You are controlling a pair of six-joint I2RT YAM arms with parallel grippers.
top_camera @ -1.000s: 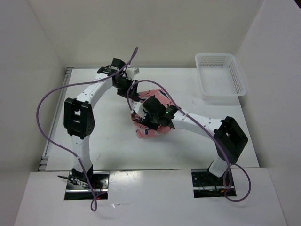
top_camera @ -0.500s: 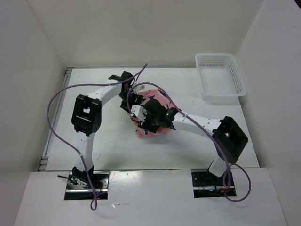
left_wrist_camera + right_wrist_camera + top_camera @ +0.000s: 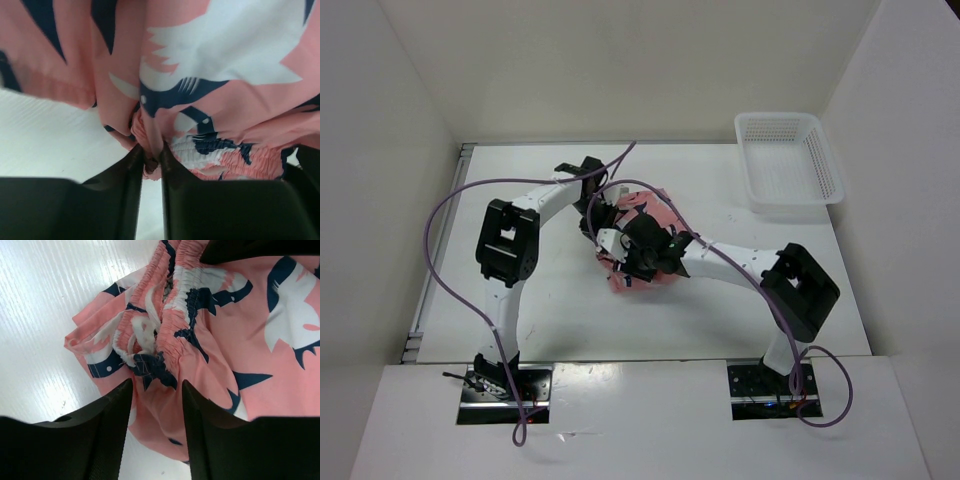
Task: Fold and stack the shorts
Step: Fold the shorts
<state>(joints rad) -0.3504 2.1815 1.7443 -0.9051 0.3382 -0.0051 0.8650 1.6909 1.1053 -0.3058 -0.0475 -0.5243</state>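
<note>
The salmon-pink shorts (image 3: 645, 208) with navy and white bird shapes lie crumpled in the middle of the table. My left gripper (image 3: 603, 222) is at their left edge and is shut on a fold of the elastic waistband (image 3: 150, 150). My right gripper (image 3: 632, 262) hangs over the near side of the shorts (image 3: 210, 330). Its jaws stand open above the bunched waistband and white drawstring (image 3: 145, 337), with pink fabric between them. Both arms hide most of the shorts in the top view.
A white mesh basket (image 3: 788, 160) stands at the back right corner of the table. White walls close in the table on the left, back and right. Purple cables loop above both arms.
My left arm has come down to the left edge of the shorts and closed on the waistband. My right gripper has shifted slightly left.
</note>
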